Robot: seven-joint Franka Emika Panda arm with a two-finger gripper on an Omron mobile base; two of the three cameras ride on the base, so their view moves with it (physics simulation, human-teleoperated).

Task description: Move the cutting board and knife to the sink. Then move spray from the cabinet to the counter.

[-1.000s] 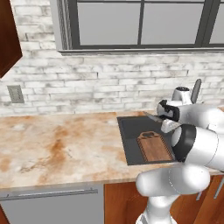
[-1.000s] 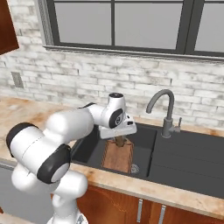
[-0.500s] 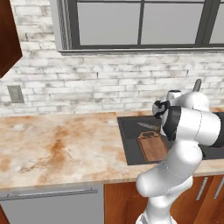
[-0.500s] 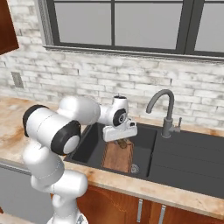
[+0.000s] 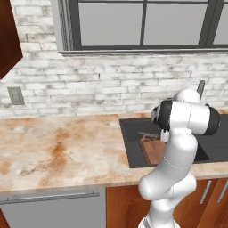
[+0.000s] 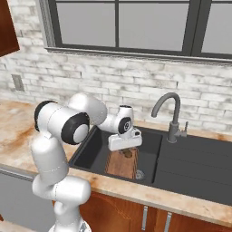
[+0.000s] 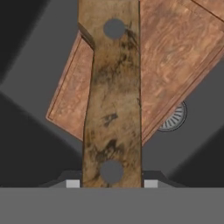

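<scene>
Over the sink point(image 6: 195, 158), the end effector point(image 6: 124, 141) grips a knife handle point(image 7: 113, 100).
Its jaws are part closed on the worn wooden handle with two rivets, which runs straight up the hand view between the fingers point(image 7: 72, 183). Below it, the cutting board point(image 6: 123, 164) lies inside the dark basin beside the drain, set at an angle. The white arm bends at the elbow and reaches forward over the basin's left half, hand turned downward. Beige countertop point(image 5: 58, 151) stretches to the left.
</scene>
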